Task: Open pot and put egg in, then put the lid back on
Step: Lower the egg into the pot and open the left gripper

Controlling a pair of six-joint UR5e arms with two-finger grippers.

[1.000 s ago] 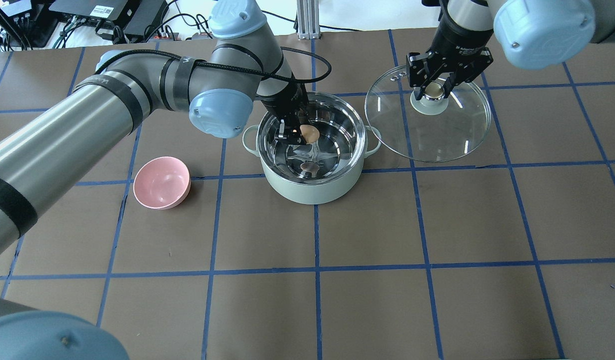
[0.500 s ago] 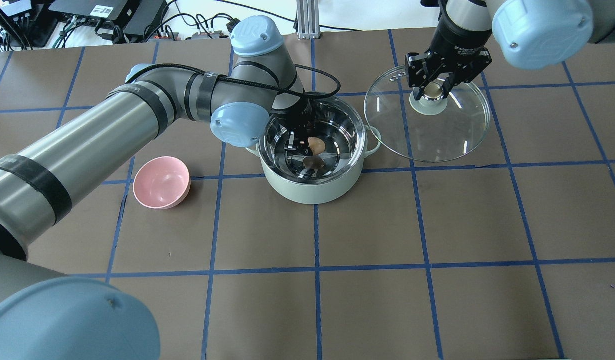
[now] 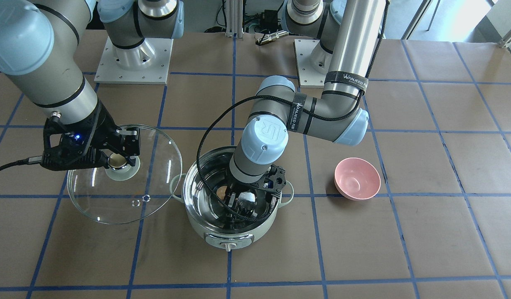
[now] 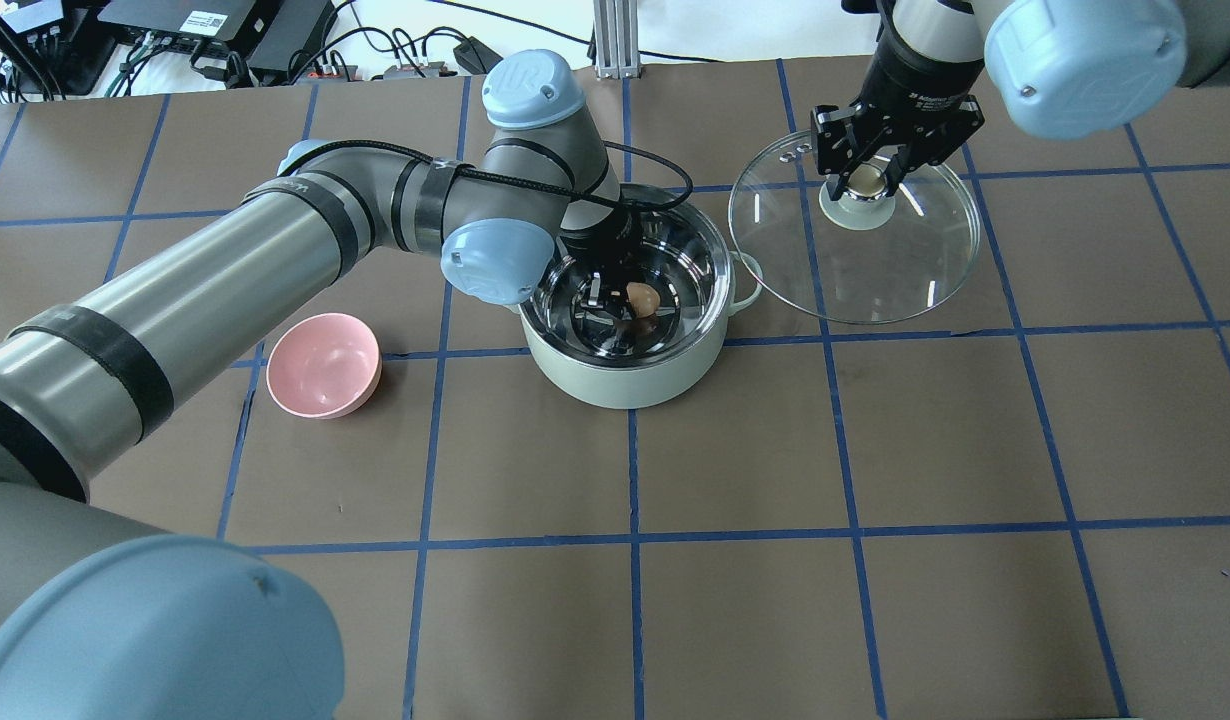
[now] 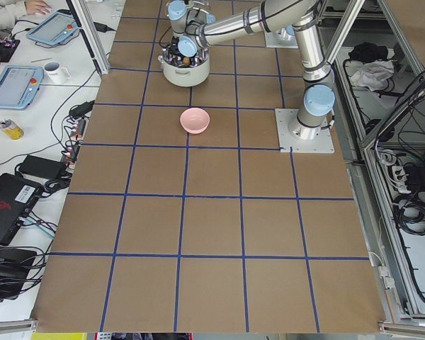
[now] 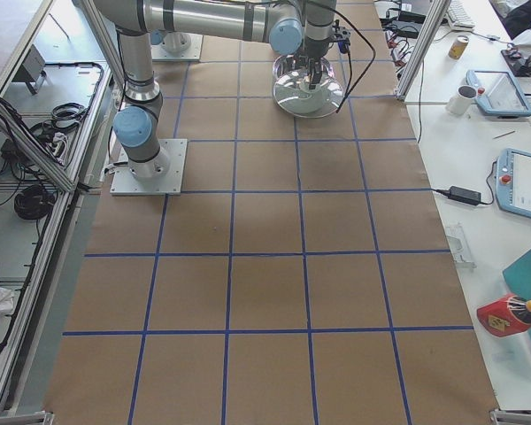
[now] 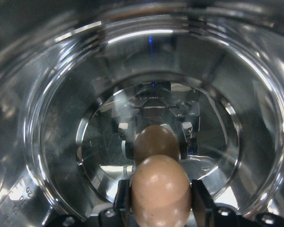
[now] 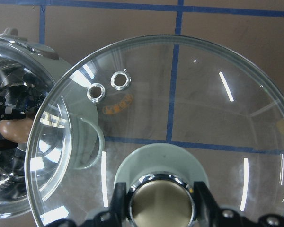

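The mint-green pot [image 4: 625,375] stands open at mid-table, its steel inside bare. My left gripper [image 4: 635,300] reaches down into it and is shut on the tan egg [image 4: 642,298], held just above the pot's bottom. In the left wrist view the egg [image 7: 161,194] sits between the fingers, with its reflection above. The glass lid [image 4: 905,270] is to the pot's right, its edge over the pot's side handle. My right gripper [image 4: 861,182] is shut on the lid's beige knob [image 8: 161,205].
A small pink bowl [image 4: 323,365] sits on the brown paper to the pot's left. The pot's control knob [image 3: 228,246] faces the far edge. Blue tape lines grid the table. Cables and boxes lie beyond the far edge.
My left arm has swung further over the pot and lowered the egg deeper inside, close to the bottom. The right gripper and lid have not moved.
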